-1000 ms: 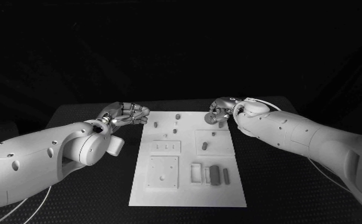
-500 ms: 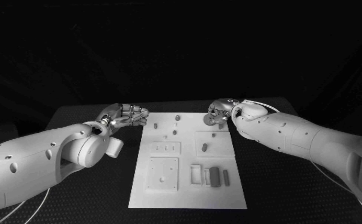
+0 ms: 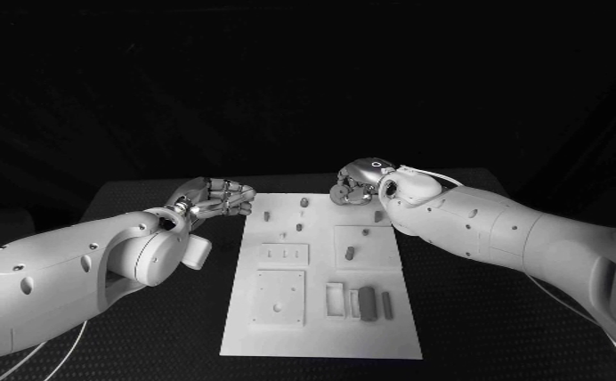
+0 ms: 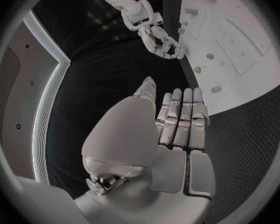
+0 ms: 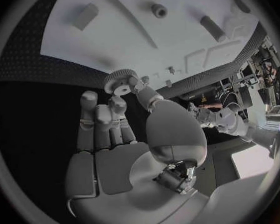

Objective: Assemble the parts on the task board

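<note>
The white task board (image 3: 321, 328) lies in the middle of the table, and it also shows from the wrists (image 4: 246, 79) (image 5: 121, 40). My right hand (image 3: 357, 183) hovers over the board's far edge, pinching a small toothed gear (image 3: 342, 195) between thumb and finger; the gear (image 5: 119, 80) shows plainly in the right wrist view. My left hand (image 3: 214, 195) hangs just off the board's far left corner, fingers (image 4: 184, 119) stretched out side by side and holding nothing. The left wrist view also catches the right hand (image 4: 163, 41).
Several small pegs (image 3: 304, 202) (image 3: 348, 248) stand on the board's far half. Two long dark pieces (image 3: 368, 301) (image 3: 385, 303) lie by slots near its front right. Square recessed plates (image 3: 278, 295) sit at the front left. Black table (image 3: 154, 345) surrounds the board.
My right hand has carried the gear to the left and slightly farther away, over the board's far edge. The left hand has barely moved.
</note>
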Robot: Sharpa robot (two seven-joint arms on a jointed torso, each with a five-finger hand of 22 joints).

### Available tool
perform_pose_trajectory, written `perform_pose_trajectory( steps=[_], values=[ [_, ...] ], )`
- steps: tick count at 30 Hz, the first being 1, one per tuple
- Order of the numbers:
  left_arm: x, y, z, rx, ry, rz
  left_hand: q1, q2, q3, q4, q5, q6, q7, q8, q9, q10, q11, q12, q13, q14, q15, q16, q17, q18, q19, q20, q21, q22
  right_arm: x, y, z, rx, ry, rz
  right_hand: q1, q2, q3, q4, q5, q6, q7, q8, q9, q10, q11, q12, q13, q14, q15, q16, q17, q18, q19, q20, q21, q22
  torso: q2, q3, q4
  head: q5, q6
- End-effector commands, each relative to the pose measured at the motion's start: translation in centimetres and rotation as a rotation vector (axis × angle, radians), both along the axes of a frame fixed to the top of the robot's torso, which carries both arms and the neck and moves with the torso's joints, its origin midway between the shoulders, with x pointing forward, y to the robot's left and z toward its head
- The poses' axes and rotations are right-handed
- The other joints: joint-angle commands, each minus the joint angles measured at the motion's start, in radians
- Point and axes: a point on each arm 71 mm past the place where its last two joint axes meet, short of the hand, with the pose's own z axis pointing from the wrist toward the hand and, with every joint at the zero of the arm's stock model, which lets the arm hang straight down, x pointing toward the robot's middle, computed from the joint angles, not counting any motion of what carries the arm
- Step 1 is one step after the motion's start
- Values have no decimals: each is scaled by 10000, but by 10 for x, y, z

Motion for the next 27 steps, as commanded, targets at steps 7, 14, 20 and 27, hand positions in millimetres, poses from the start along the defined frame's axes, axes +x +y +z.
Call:
perform_pose_trajectory(
  steps=[7,14,20,27],
  values=[
    [0,-2,2,-106,-85,-92,-93,-31,74,4,11,33,-8,-45,-15,44,0,-73,-8,-10,60,-72,12,-73,29,4,-64,-15,-9,46,7,-451,-995,931,-32,-170,-79,14,25,1184,106,20,-29,62,-51,85,-64,137,-40,23,33,145,125,-39,47,133,11,6,-3,96,62],
    [0,-5,2,-117,-92,-137,-91,-28,77,3,12,34,-9,-45,-15,47,0,-77,-7,-9,60,-75,16,-73,30,3,-64,-15,-14,70,0,-819,-1307,1359,-47,-226,-65,20,29,1210,95,20,-45,100,-63,96,-115,224,-51,7,85,145,172,-57,43,117,6,5,25,133,69],
    [1,-5,1,-111,-99,-131,-91,-27,79,3,11,35,-9,-46,-16,49,-1,-80,-7,-9,60,-78,18,-73,30,3,-65,-15,-19,85,-11,-966,-1196,1603,-51,-244,-55,20,29,1215,92,15,-55,120,-67,102,-140,253,-57,-1,85,145,196,-68,41,109,10,6,35,156,31],
    [1,-6,1,-116,-101,-152,-89,-26,81,3,11,35,-9,-47,-16,51,-1,-83,-7,-8,59,-81,21,-74,30,3,-66,-15,-21,95,-18,-1186,-1126,1761,-55,-245,-46,22,29,1220,90,13,-62,133,-69,105,-160,290,-60,-8,110,145,212,-75,38,103,12,8,23,221,25]
  ],
)
